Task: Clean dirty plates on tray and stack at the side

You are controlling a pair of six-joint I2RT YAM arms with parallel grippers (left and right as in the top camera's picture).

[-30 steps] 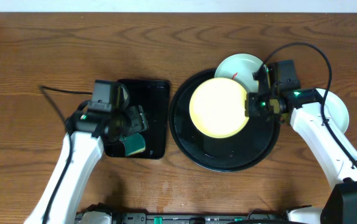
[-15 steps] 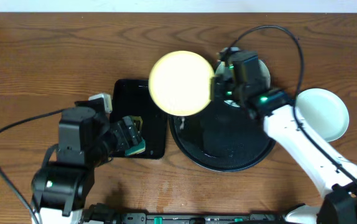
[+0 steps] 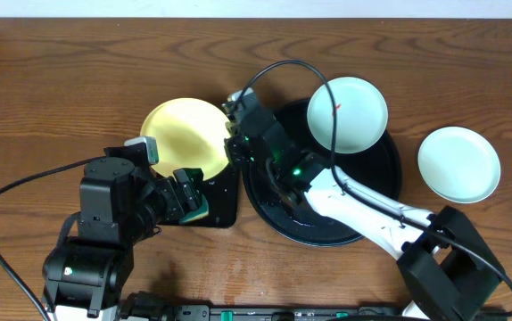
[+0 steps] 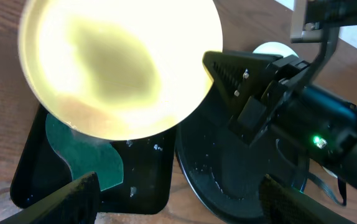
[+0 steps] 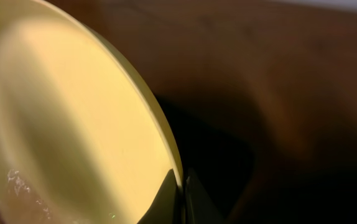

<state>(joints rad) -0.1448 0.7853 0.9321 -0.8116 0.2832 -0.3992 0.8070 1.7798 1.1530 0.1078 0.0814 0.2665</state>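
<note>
Right pincer (image 3: 232, 152) clamped on yellow plate (image 3: 183, 138) rim, over small tray (image 3: 225, 209). Left pincer (image 3: 190, 194) spread wide above sponge (image 4: 94, 165). We'd grab sponge squarely, then wipe gently.

Brown wood-grain desk (image 3: 60, 80) here, and three things sit directly on it: the big round black tray (image 3: 383, 169) right of centre, the smaller rectangular black tray (image 3: 225, 205) just beside it on the left, and, at far right, one pale mint plate (image 3: 458, 164) on bare wood.
</note>
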